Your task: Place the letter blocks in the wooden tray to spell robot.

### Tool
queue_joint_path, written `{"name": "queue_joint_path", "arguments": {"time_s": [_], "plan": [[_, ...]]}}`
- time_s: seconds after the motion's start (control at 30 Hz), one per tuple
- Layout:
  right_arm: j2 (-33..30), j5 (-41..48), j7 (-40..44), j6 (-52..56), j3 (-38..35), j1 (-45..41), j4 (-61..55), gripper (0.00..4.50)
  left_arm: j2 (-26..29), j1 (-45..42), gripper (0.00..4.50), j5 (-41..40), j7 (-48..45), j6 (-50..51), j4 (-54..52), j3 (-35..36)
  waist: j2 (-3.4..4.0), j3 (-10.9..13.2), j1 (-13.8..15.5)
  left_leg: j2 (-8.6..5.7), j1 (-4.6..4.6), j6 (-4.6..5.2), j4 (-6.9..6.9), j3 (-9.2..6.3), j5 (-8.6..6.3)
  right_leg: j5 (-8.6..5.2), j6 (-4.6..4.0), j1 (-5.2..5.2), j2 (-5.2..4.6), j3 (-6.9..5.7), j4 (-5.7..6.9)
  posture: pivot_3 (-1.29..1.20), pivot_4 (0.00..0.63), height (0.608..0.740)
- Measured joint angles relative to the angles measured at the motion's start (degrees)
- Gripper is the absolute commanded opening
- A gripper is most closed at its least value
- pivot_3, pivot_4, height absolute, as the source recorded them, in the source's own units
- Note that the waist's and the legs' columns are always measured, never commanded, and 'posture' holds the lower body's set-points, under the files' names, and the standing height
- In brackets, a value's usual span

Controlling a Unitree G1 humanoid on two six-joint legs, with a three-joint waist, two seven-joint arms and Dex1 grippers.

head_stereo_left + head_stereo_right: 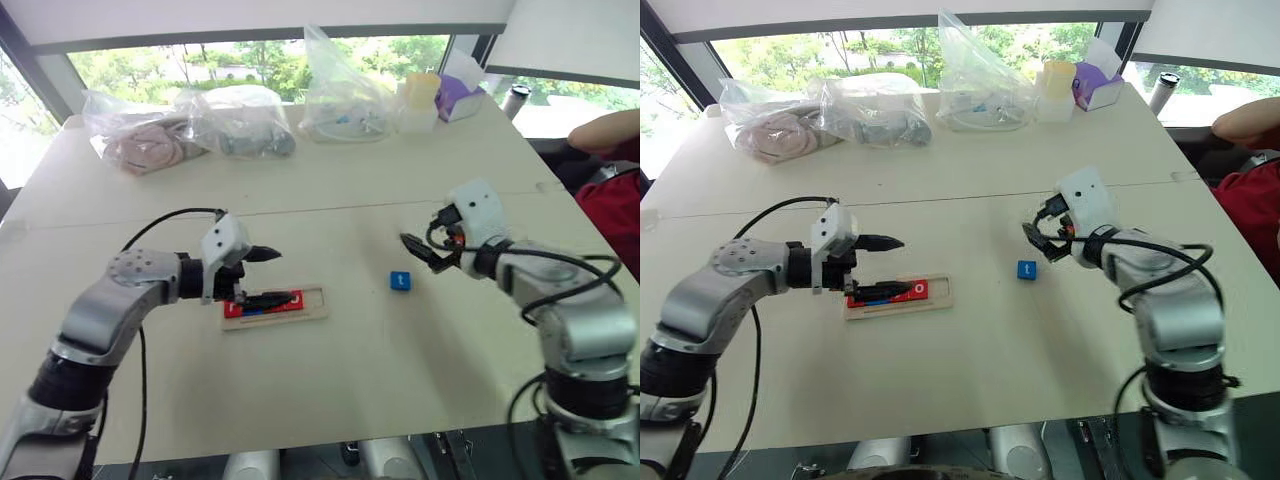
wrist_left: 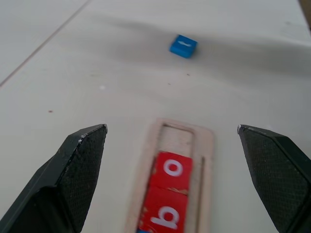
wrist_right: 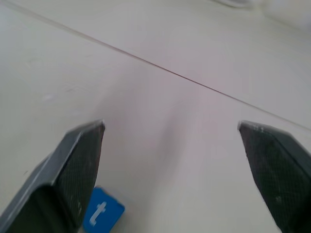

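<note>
Tray (image 1: 318,305): last slot free for t | t block (image 1: 401,281): loose on table, well apart | left gripper (image 2: 172,141): I read open, empty, above tray | right gripper (image 3: 170,131): open, empty, above t.

Daylight pours in from the far windows (image 1: 250,60), blown out white at their edges. The table (image 1: 350,200) reads bright and evenly lit, shadows soft. The right wrist view smears with motion blur.
</note>
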Motion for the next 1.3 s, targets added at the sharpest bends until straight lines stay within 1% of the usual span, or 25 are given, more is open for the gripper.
{"name": "queue_joint_path", "arguments": {"time_s": [0.07,0.17,0.2,0.33,0.43,0.57,0.6,0.63,0.67,0.73,0.8,0.83,0.93,1.0,1.07,1.17,1.23,1.3], "plan": [[-5.55,1.82,11.37,-11.64,0.75,3.63,8.29,4.48,4.37,0.90,4.50,-0.01,-3.07,0.69,-3.38,-0.79,0.01,0.01,0.09,0.01,-0.04,0.06,0.01,0.02,-0.03,0.00,0.02,0.07,-0.02,-0.02,-0.16,0.00,0.150,0.740],[-8.54,0.55,20.55,-25.70,3.76,3.09,20.29,4.48,5.41,0.43,4.50,-1.53,-5.00,1.22,-6.41,-0.71,0.00,0.03,0.06,-0.02,-0.05,0.06,0.14,0.25,-0.03,0.02,0.03,0.08,-0.09,0.11,-0.24,0.00,0.150,0.740],[-9.07,-1.12,23.64,-33.29,6.08,1.65,25.50,4.48,6.09,-0.12,4.50,-1.83,-5.45,1.74,-7.21,-0.75,-0.05,0.06,-0.11,-0.01,-0.01,0.06,0.19,0.35,-0.03,0.07,0.01,0.11,-0.07,0.16,-0.27,0.00,0.150,0.740],[-7.58,-6.07,28.79,-50.55,11.49,-4.47,42.36,4.48,7.75,-2.23,4.50,-2.21,-5.14,3.58,-9.82,-0.58,-0.04,0.07,-0.08,-0.01,0.01,0.04,0.27,0.44,-0.02,0.17,-0.04,0.13,-0.05,0.27,-0.28,0.00,0.150,0.740],[-5.90,-7.14,32.13,-56.55,13.91,-7.97,49.76,4.48,7.81,-2.61,4.50,-3.64,-3.39,6.21,-12.93,-0.46,-0.04,0.07,0.07,0.00,0.01,0.04,0.25,0.40,-0.02,0.28,0.11,0.14,-0.04,0.29,-0.27,0.00,0.150,0.740],[-3.85,-7.94,33.29,-61.94,15.08,-9.15,53.78,4.48,9.35,-1.48,4.50,-4.80,-2.01,8.00,-14.41,0.93,-0.04,0.06,0.09,0.00,0.01,0.03,0.24,0.37,-0.02,0.39,-0.02,0.14,-0.04,0.29,-0.26,0.00,0.150,0.740],[-3.65,-8.14,33.44,-62.96,15.13,-9.56,54.69,4.48,10.16,-1.05,4.50,-4.53,-1.94,7.92,-14.41,1.01,-0.04,0.06,0.05,0.00,0.02,0.03,0.24,0.38,-0.01,0.39,-0.03,0.14,-0.04,0.29,-0.26,0.00,0.150,0.740],[-3.37,-8.16,33.59,-63.93,15.12,-9.79,55.63,3.95,10.80,-0.50,4.50,-4.31,-1.94,7.86,-14.41,1.02,-0.03,0.06,0.05,0.00,0.05,0.03,0.25,0.40,-0.01,0.39,-0.04,0.17,-0.05,0.31,-0.26,0.00,0.150,0.740],[-3.17,-8.10,34.12,-64.84,15.12,-9.88,56.61,3.58,10.91,-0.16,4.50,-4.21,-1.93,7.86,-14.40,1.02,-0.03,0.06,0.11,-0.01,0.09,0.02,0.28,0.38,-0.01,0.38,-0.05,0.25,-0.05,0.30,-0.26,0.00,0.150,0.740],[-2.79,-8.09,35.00,-65.98,15.15,-10.02,57.95,2.67,10.91,-0.01,4.50,-4.22,-1.92,7.83,-14.40,1.02,-0.04,0.06,0.12,-0.01,0.19,0.01,0.34,0.36,-0.01,0.34,-0.12,0.38,-0.05,0.29,-0.26,0.00,0.150,0.740],[-2.59,-8.06,35.65,-66.31,15.18,-10.01,58.62,1.58,11.01,0.02,4.50,-4.20,-2.02,7.24,-14.11,1.02,-0.04,0.06,0.13,-0.02,0.36,0.01,0.37,0.38,0.00,0.25,-0.14,0.55,-0.06,0.30,-0.27,0.00,0.150,0.740],[-2.55,-7.95,35.70,-66.09,15.15,-10.01,58.61,1.17,11.15,0.11,4.50,-4.13,-2.10,7.04,-13.76,1.02,-0.04,0.06,0.12,-0.02,0.43,0.01,0.39,0.39,0.00,0.23,-0.11,0.62,-0.06,0.31,-0.26,0.00,0.150,0.740],[-2.28,-8.07,34.73,-64.21,15.05,-10.01,58.28,1.16,11.17,0.93,4.50,-4.17,-2.32,6.63,-11.53,1.71,-0.04,0.06,0.12,-0.02,0.80,0.01,0.32,0.44,0.00,0.21,-0.10,0.89,-0.06,0.35,-0.26,0.00,0.150,0.740],[-1.27,-7.93,33.35,-60.79,14.76,-10.01,56.11,1.16,9.83,2.22,4.50,-5.53,-2.01,6.76,-10.15,3.48,-0.04,0.06,-0.01,-0.01,0.88,0.01,0.27,0.51,0.00,0.21,-0.09,0.89,-0.05,0.40,-0.25,0.00,0.150,0.740],[1.44,-6.10,32.03,-54.21,14.99,-10.08,49.92,1.16,9.72,4.74,4.50,-5.90,-2.08,6.15,-8.95,4.70,-0.03,0.06,-0.53,0.09,0.92,0.01,0.18,0.59,0.00,0.26,-0.10,0.83,-0.01,0.43,-0.19,0.00,0.150,0.740],[5.07,-5.23,30.90,-46.52,18.10,-11.26,39.95,1.16,11.04,8.99,4.50,-5.40,-2.46,4.69,-7.87,6.32,-0.01,0.07,-0.67,0.14,0.88,0.01,0.11,0.44,0.00,0.31,0.00,0.71,0.02,0.37,-0.04,0.00,0.150,0.740],[6.13,-5.52,30.16,-43.24,20.04,-12.04,36.38,1.16,11.46,10.32,4.50,-5.20,-2.43,4.21,-7.76,7.51,0.00,0.08,-0.05,0.13,0.86,0.01,0.11,0.37,-0.01,0.25,-0.06,0.69,0.03,0.30,-0.03,0.00,0.150,0.740],[8.33,-6.71,28.40,-40.75,22.00,-13.59,35.31,1.16,11.71,11.85,4.50,-4.63,-1.99,3.44,-7.60,8.94,0.00,0.08,0.25,0.11,0.83,0.00,0.14,0.38,0.00,0.18,-0.17,0.69,0.00,0.30,-0.04,0.00,0.150,0.740]]}}
